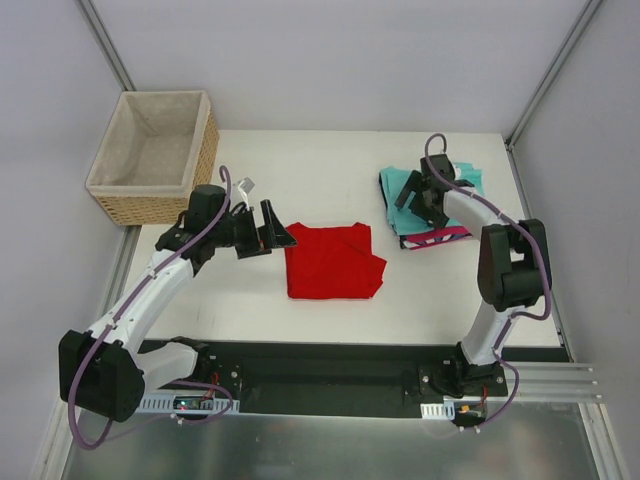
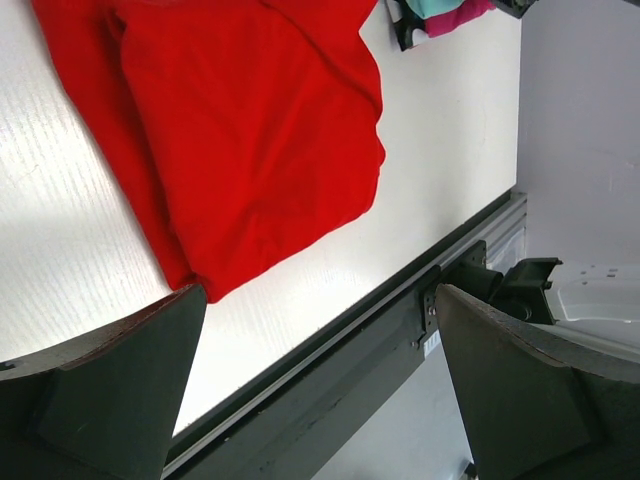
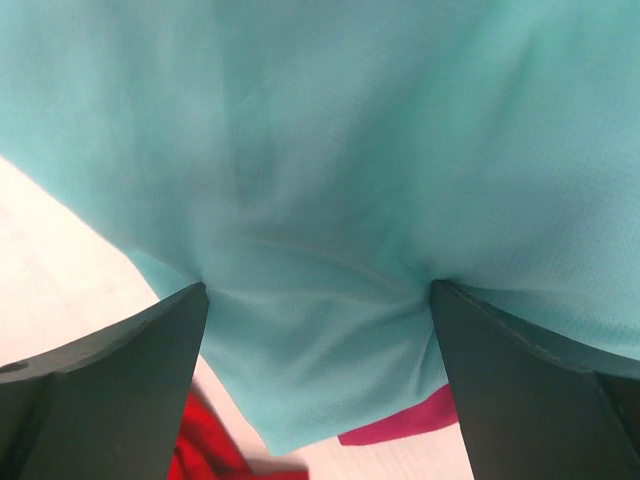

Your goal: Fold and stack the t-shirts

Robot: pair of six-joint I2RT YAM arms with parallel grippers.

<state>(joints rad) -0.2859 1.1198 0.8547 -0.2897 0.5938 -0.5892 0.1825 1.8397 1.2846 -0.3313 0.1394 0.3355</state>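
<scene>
Counting one red t-shirt, three stacked t-shirts; left pincer wide beside red, right pincer wide, pressing teal t-shirt.

The left arm and the right arm are built of white tubular links joined by bulky black joint housings. A purple left cable is looped along the one, and a purple right cable is run along the other. Each arm is bolted onto a black base. The left gripper and the right gripper are finished in black. Their fingers are shaped as broad, matte, dark grey wedges with lighter scuffed edges.
</scene>
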